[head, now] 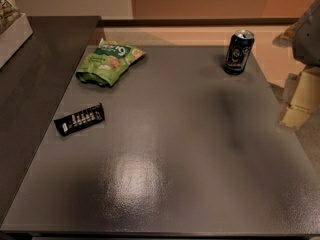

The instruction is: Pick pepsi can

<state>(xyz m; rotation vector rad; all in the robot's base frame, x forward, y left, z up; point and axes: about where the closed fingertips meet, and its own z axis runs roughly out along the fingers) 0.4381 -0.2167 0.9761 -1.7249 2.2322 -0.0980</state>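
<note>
The pepsi can stood upright at one o'clock on the surface, unobstructed for grasping. The hand hung beyond the three o'clock edge, apart from it; spread or pressed, I cannot tell.

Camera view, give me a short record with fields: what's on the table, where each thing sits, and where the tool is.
surface: dark grey table
pepsi can: upright, near the far right corner
green snack bag: lying at the far left
black wrapped bar: flat, left side, nearer than the bag
tool: right edge of the view, beyond the table's right side, apart from the can
can grasped: no
</note>
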